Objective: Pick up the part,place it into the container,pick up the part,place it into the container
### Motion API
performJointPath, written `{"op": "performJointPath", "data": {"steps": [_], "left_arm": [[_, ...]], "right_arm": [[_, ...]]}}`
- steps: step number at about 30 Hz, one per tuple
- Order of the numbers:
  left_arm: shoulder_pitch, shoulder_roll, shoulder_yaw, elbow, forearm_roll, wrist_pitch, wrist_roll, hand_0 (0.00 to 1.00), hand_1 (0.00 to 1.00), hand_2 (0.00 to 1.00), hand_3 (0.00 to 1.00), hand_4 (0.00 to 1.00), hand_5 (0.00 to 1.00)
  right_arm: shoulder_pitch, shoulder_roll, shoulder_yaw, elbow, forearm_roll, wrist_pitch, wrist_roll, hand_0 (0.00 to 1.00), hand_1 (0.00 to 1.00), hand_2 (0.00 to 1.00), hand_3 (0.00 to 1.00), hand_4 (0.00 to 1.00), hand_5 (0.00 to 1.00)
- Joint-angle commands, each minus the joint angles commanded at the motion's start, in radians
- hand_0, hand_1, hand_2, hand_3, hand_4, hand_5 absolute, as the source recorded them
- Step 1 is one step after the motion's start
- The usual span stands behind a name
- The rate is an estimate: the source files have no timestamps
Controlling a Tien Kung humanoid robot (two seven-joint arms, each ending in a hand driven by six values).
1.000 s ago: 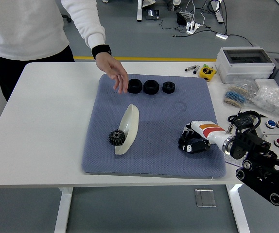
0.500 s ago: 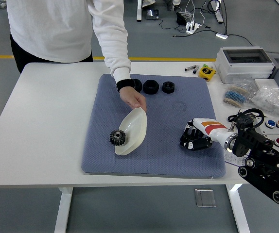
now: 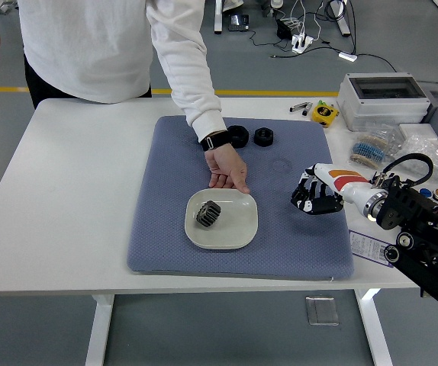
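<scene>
Head view: my right hand hovers right of the dish, fingers curled, empty; a person's hand steadies its far rim, gear inside.

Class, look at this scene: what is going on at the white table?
A person's hand rests on the far rim of a white square plate, which holds a dark metal gear. The robot's right hand hovers over the blue mat, fingers curled, empty. Three black ring-shaped parts wait at the mat's far edge.
</scene>
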Motion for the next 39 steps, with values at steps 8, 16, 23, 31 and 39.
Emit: {"op": "performJointPath", "data": {"steps": [8,16,23,31,39], "left_arm": [[0.001,0.0,0.0,0.0,0.004,0.0,0.003,0.826,0.814,0.845,0.578,0.501,0.711],[0.0,0.0,0.001,0.0,0.002,0.001,0.0,0.826,0.814,0.845,0.578,0.502,0.711],[0.001,0.0,0.004,0.0,0.0,0.001,0.0,0.826,0.813,0.842,0.578,0.502,0.711],[0.001,0.0,0.004,0.0,0.003,0.002,0.002,0.827,0.813,0.841,0.578,0.503,0.711],[0.0,0.0,0.004,0.0,0.004,0.002,0.002,0.826,0.812,0.84,0.579,0.503,0.709]], "right_arm": [[0.005,0.014,-0.032,0.107,-0.009,-0.012,-0.01,0.084,0.254,0.387,0.471,0.683,0.403],[0.032,0.063,-0.101,0.161,-0.018,-0.008,-0.02,0.097,0.273,0.416,0.479,0.697,0.385],[0.064,0.109,-0.15,0.185,-0.032,-0.002,-0.023,0.144,0.337,0.477,0.514,0.805,0.372],[0.089,0.143,-0.186,0.164,-0.09,0.02,-0.005,0.264,0.458,0.666,0.88,0.998,0.517],[0.086,0.145,-0.173,0.15,-0.093,-0.02,0.003,0.322,0.515,0.765,0.981,0.998,0.576]]}}
